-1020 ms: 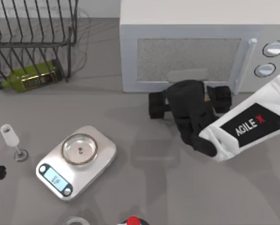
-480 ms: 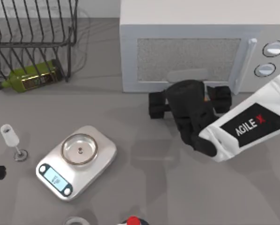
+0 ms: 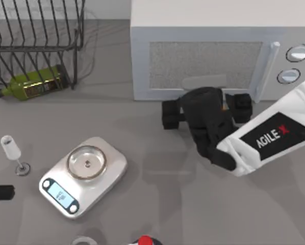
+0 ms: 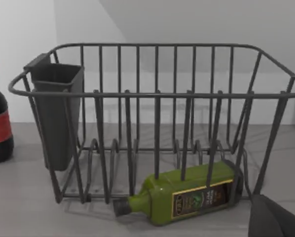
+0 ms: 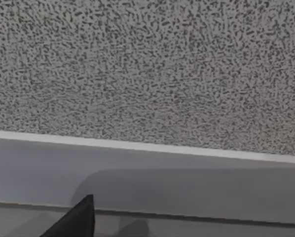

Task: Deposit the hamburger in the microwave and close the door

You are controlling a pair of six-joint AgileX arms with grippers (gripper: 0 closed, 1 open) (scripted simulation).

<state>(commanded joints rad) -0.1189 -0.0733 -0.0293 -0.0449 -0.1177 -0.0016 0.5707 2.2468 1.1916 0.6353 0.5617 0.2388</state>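
Right hand (image 3: 206, 109) at shut door (image 3: 206, 64); microwave (image 3: 219, 20) closed.

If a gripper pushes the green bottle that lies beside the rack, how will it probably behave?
The green bottle lies on its side on the table, so a sideways push would probably make it slide. The rack right behind it would likely stop it in that direction. Its glossy surface looks slippery, and perhaps fragile if it is glass.
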